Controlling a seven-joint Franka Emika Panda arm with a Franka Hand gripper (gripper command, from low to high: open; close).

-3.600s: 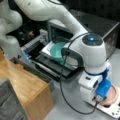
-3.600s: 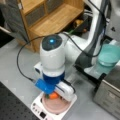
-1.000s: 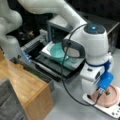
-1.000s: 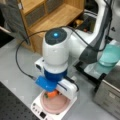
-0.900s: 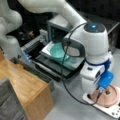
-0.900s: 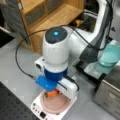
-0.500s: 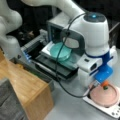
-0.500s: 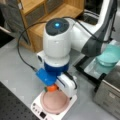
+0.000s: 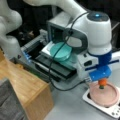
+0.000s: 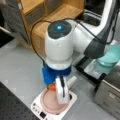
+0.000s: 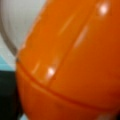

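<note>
My gripper [image 9: 101, 83] hangs just above a pink plate [image 9: 110, 98] and is shut on a small orange object [image 9: 101, 81] with a dark tip at its lower end. The plate rests on a white scale [image 9: 111, 112] at a front view's bottom right. From the opposite side, the orange object [image 10: 51, 87] peeks out under the blue gripper mount, over the same plate [image 10: 47, 103] and scale [image 10: 40, 113]. The orange object [image 11: 70, 62] fills nearly the whole wrist view, so the fingers are hidden there.
A teal bowl [image 9: 60, 50] sits on a tray in front of an open metal oven [image 9: 56, 26]; the bowl [image 10: 111, 56] also shows at a front view's right. A wooden cabinet [image 9: 27, 92] stands at the left, with wooden shelving [image 10: 50, 15] behind the arm.
The arm has risen from low over the plate, and the orange object has come up off the plate with the gripper.
</note>
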